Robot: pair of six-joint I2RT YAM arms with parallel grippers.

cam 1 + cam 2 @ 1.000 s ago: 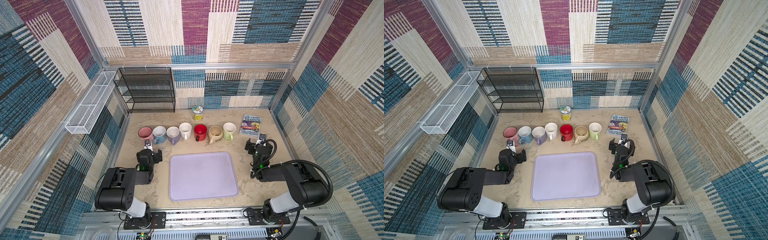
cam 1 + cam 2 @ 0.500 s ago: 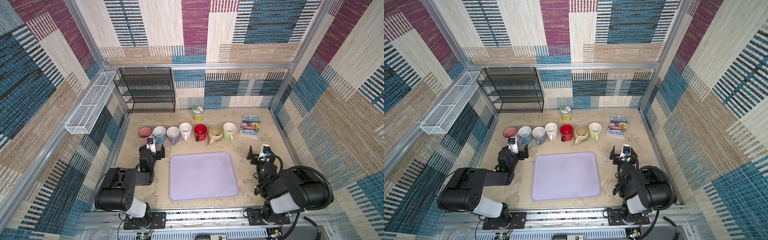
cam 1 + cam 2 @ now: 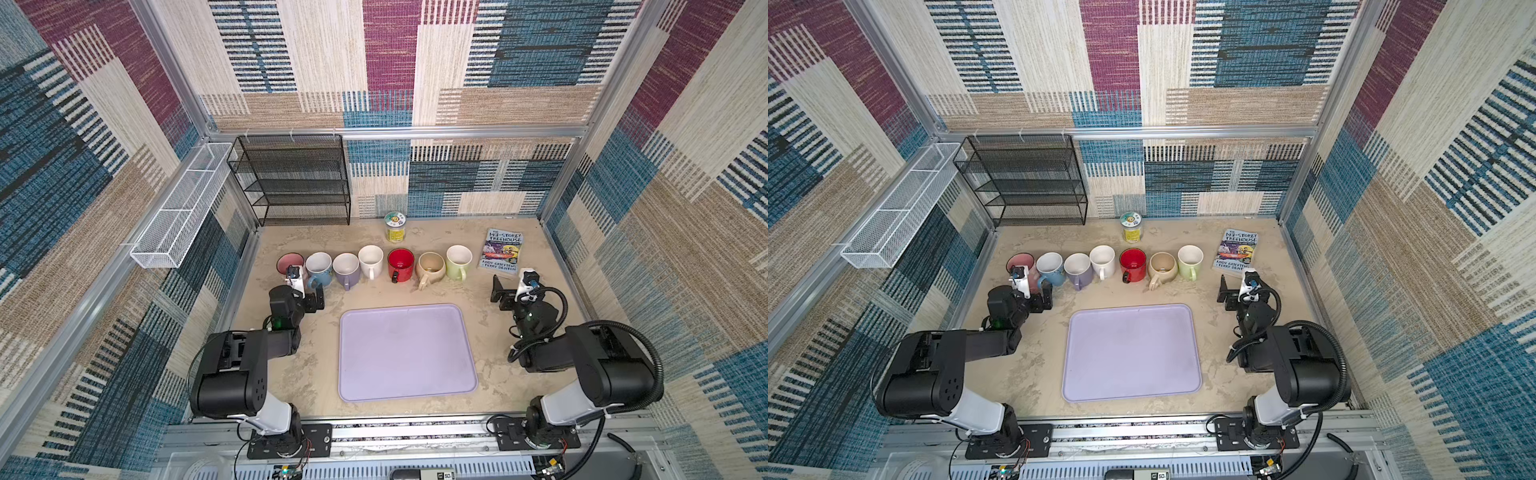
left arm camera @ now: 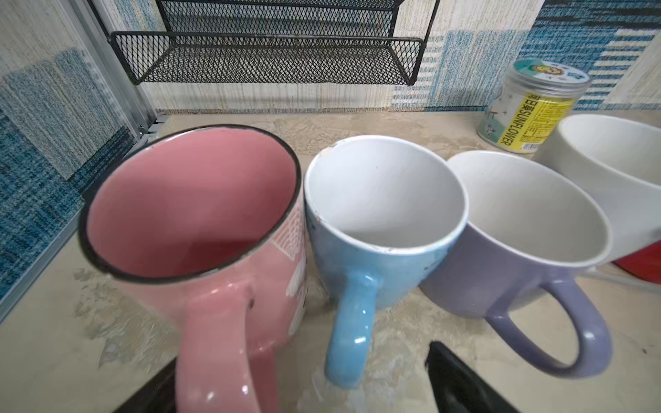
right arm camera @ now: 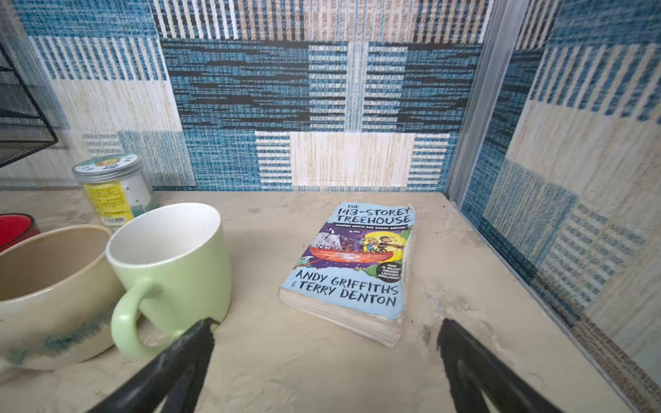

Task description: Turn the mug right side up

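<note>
- The pink mug (image 3: 287, 262) stands tall at the left end of a row of 7 mugs (image 3: 371, 259), mouth up, handle pointing at my left gripper (image 4: 303, 354).
- That gripper is spread wide, holding nothing.
- My right gripper (image 5: 327, 321) is spread wide too.

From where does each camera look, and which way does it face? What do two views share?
Both top views: high over the robot's side, looking down at tray, row of mugs; both arms, left gripper, right gripper show.
Left wrist: low, facing pink mug, blue mug, rack; its fingertips show.
Right wrist: low, facing green mug, book; its fingers show.
Shared: both wrist views show the jar.
</note>
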